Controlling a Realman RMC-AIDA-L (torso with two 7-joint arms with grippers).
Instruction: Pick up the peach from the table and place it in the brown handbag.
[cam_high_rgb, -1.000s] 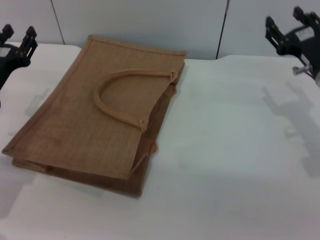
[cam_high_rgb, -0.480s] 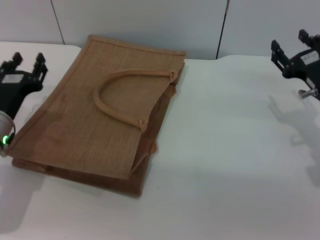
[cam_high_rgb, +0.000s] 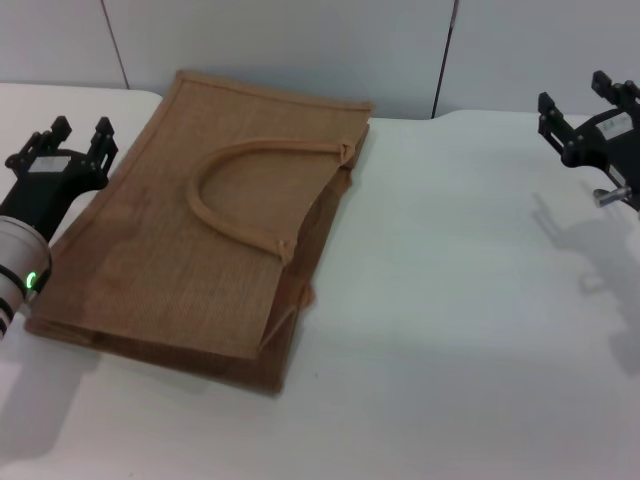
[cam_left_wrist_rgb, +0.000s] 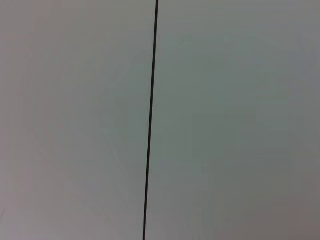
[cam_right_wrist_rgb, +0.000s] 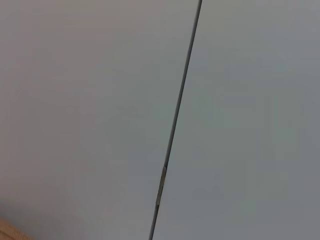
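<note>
No peach shows anywhere, so I cannot tell which way it lies from the jaws or which arm is nearer to it. The bag (cam_high_rgb: 205, 225) lies flat on the table (cam_high_rgb: 460, 300), long side running away from the robot. The left gripper (cam_high_rgb: 72, 137) hangs just beside its left edge, jaws spread, holding nothing. The right gripper (cam_high_rgb: 588, 98) is well apart, far right, jaws spread too. One bag, two grippers, no peach.

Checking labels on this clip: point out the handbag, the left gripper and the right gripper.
handbag (cam_high_rgb: 170, 260): head view, on its flat woven side panel.
left gripper (cam_high_rgb: 75, 133): head view, between its two fingers, at the bag's left edge.
right gripper (cam_high_rgb: 580, 100): head view, between its two fingers, above the table's far right.
</note>
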